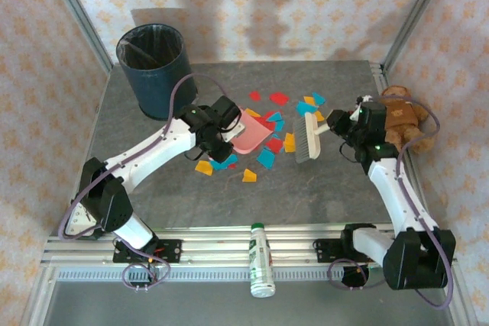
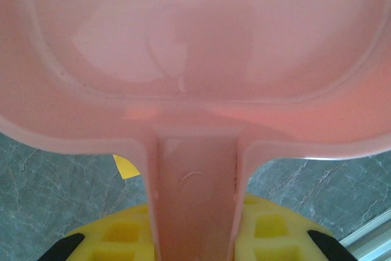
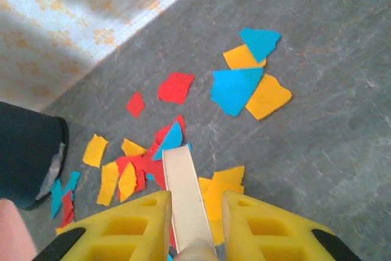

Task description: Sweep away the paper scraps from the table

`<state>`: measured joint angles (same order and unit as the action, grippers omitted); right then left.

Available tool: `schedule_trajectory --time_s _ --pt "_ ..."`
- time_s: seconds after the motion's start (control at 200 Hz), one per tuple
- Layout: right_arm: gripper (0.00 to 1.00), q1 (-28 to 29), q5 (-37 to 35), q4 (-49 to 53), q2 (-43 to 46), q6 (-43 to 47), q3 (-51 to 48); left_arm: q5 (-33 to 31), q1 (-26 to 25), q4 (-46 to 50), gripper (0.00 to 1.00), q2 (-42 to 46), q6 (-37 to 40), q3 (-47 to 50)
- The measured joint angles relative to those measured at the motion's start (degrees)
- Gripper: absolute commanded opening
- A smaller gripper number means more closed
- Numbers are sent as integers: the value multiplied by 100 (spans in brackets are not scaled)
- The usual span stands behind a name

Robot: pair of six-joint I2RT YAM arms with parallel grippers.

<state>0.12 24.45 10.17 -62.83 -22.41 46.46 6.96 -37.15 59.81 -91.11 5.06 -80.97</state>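
The paper scraps [image 1: 276, 123], red, orange, yellow and teal-blue, lie scattered mid-table [image 1: 321, 188]. My left gripper [image 1: 220, 133] is shut on the handle of the pink dustpan [image 1: 250, 141], whose pan rests among the scraps. In the left wrist view the dustpan [image 2: 195, 47] spreads across the frame, its handle between my yellow fingers [image 2: 122, 233]; one yellow scrap [image 2: 125, 165] peeks out beneath. My right gripper [image 1: 344, 124] holds a white brush [image 1: 308, 137] at the scraps' right edge. The right wrist view has the brush [image 3: 183, 187] between the fingers [image 3: 131, 224], above the scraps [image 3: 235, 87].
A dark blue round bin [image 1: 153, 66] stands at the back left. A brown teddy bear [image 1: 401, 116] sits at the right table edge, close behind my right arm. A white bottle [image 1: 261, 259] lies on the front rail. Papered walls close in the back and sides.
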Motion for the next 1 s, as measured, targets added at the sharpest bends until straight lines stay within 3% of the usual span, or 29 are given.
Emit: schedule_trajectory --time_s 0.581,1.001 --pt "0 -98 404 -1325 -2433 -721 1145 33 -37 -138 0 33 87 433" --pt "0 -98 678 -1058 -2776 -763 1318 157 -76 -195 0 33 103 452"
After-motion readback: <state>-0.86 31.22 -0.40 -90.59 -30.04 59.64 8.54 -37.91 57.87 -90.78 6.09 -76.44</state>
